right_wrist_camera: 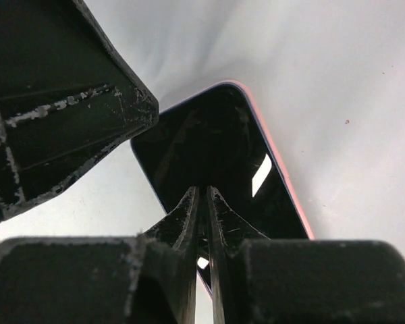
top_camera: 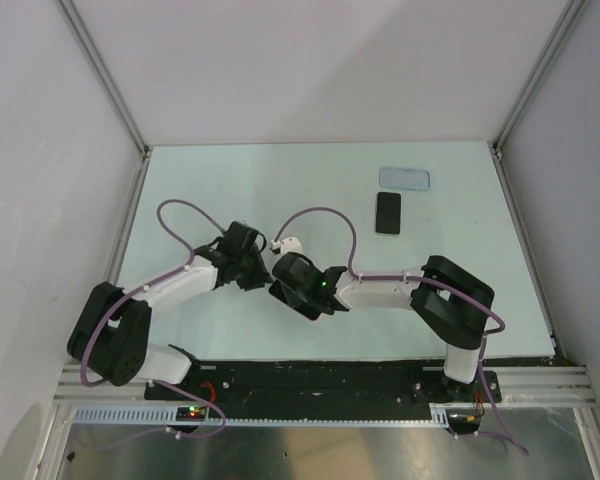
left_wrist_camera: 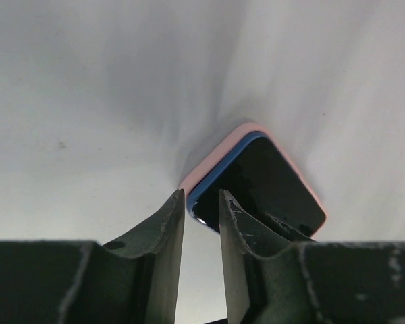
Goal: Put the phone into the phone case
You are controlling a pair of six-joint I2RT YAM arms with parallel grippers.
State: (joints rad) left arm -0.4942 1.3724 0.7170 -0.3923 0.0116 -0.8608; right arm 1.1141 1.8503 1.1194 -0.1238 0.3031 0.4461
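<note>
The black phone (top_camera: 388, 212) lies flat on the table at the back right, and the light-blue phone case (top_camera: 404, 178) lies just behind it. Both grippers are far from them, meeting at the table's middle. My left gripper (top_camera: 252, 268) (left_wrist_camera: 201, 196) has its jaws narrowly apart with a corner of a pink-rimmed, blue-edged dark slab (left_wrist_camera: 270, 179) between the tips. My right gripper (top_camera: 283, 283) (right_wrist_camera: 203, 191) is shut, its tips over the slab's glossy dark face (right_wrist_camera: 209, 142). The slab is partly hidden under the right gripper in the top view.
The pale table (top_camera: 200, 180) is walled in by white panels with metal posts (top_camera: 120, 100) at the corners. Purple cables (top_camera: 180, 215) loop over both arms. The left gripper's black body (right_wrist_camera: 54, 101) fills the upper left of the right wrist view.
</note>
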